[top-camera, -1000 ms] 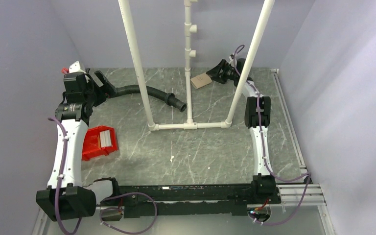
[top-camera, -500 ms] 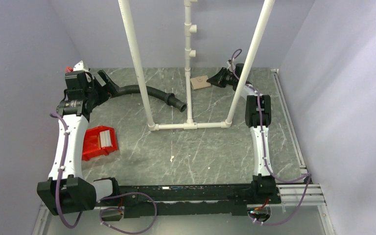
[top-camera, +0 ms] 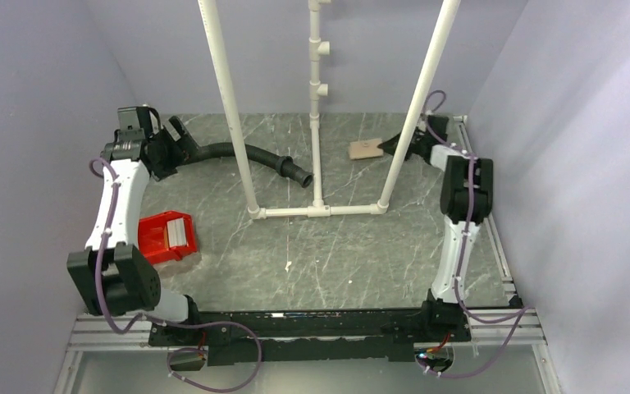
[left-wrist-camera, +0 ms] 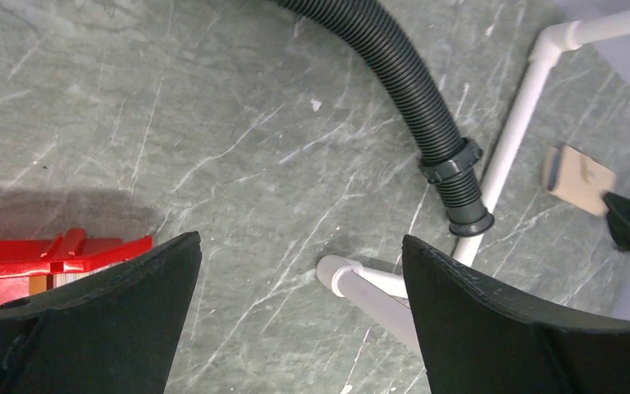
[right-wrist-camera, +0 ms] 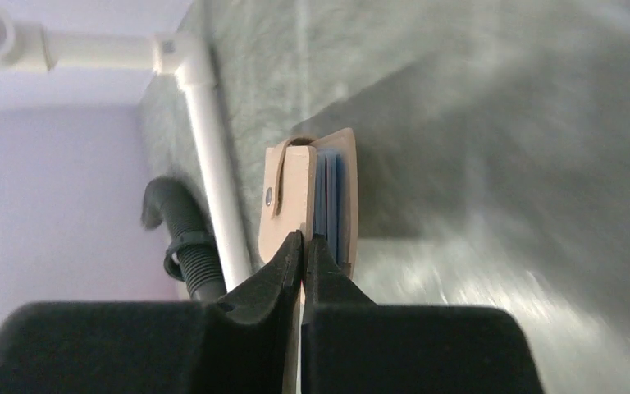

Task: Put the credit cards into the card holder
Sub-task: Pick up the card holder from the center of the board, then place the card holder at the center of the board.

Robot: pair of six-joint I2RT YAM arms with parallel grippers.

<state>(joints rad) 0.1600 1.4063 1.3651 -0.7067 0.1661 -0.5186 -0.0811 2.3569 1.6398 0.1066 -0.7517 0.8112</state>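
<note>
The one card holder [top-camera: 366,149] sits at the far side of the bench [top-camera: 336,246], right of centre, between two upright white pipes [top-camera: 316,164]. The right pincer [right-wrist-camera: 303,245] is pressed together on the edge of its tan flap, with blue lining showing just beside the fingertips. The credit cards [top-camera: 180,231] show as one pale stack, too small to count, inside the single red bin [top-camera: 157,242] at the near left. The left pincer [left-wrist-camera: 299,243], at the far left, is spread wide above bare bench and grips nothing. One black ribbed hose [left-wrist-camera: 410,98] lies beside it.
</note>
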